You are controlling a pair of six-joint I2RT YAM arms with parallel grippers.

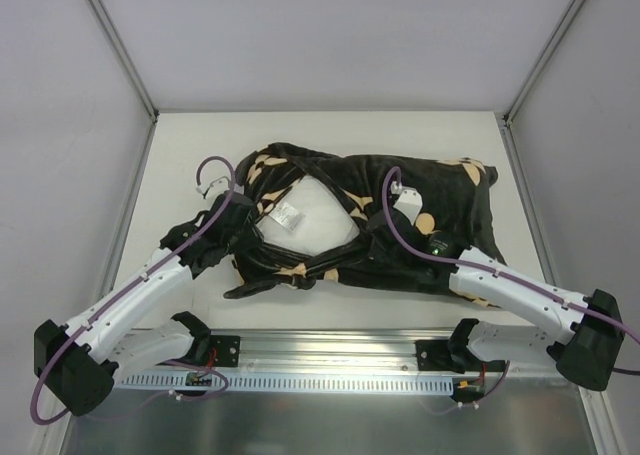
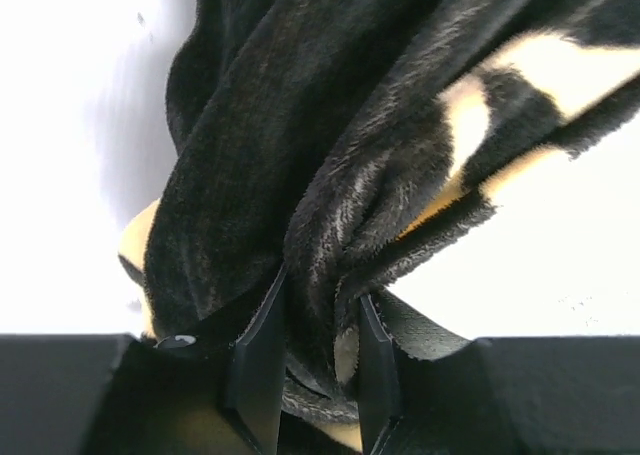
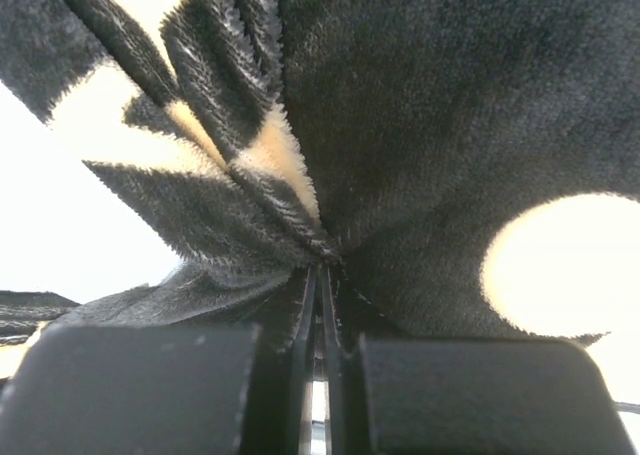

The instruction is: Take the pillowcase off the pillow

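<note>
Pinching bunched folds of the black pillowcase on the table, the left gripper and right gripper each clamp its plush, the white pillow exposed between them.

My overhead camera looks steeply down from high behind the near edge of the flat white counter. Both wrist cameras sit close against the black plush tan-patterned cover, shared by all views.

Both arms extended far and inward. Left gripper clamped on a pillowcase fold. Right gripper pinched almost fully together on it.
</note>
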